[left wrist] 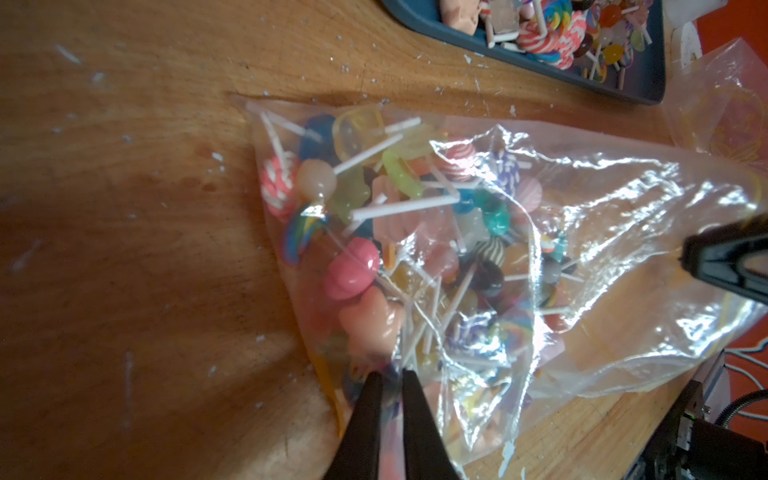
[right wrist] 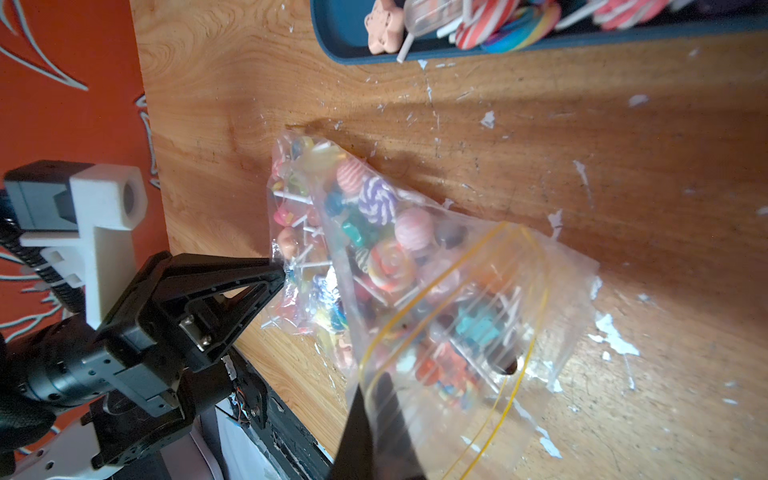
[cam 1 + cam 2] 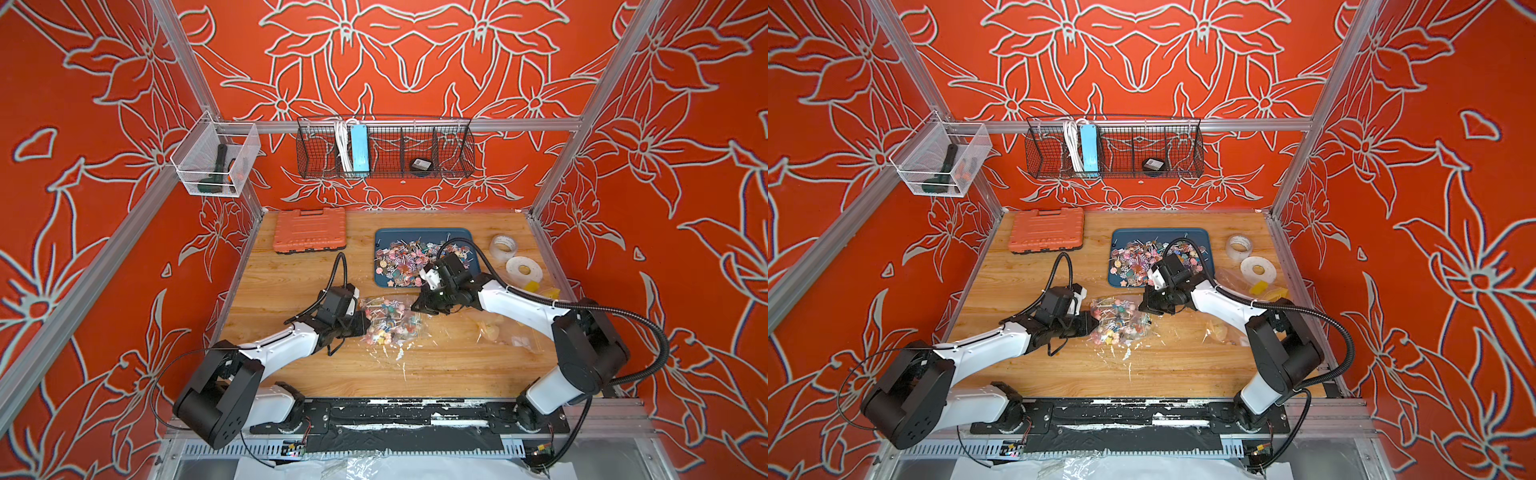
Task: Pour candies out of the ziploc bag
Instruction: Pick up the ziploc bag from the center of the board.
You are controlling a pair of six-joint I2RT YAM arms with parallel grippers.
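A clear ziploc bag lies mid-table, part full of candies, tiny coloured lollipops on white sticks. At the bag's closed end my left gripper has its jaws nearly together with the film pinched between them. My right gripper is shut on the bag's mouth by the yellow zip line, one finger inside the plastic. More candies fill the blue tray behind. The bag rests on the wood between both grippers, its mouth end lifted.
An orange tool case lies at the back left. Two tape rolls and yellow bits sit at the right. Another crumpled clear bag lies under my right arm. White flecks litter the wood.
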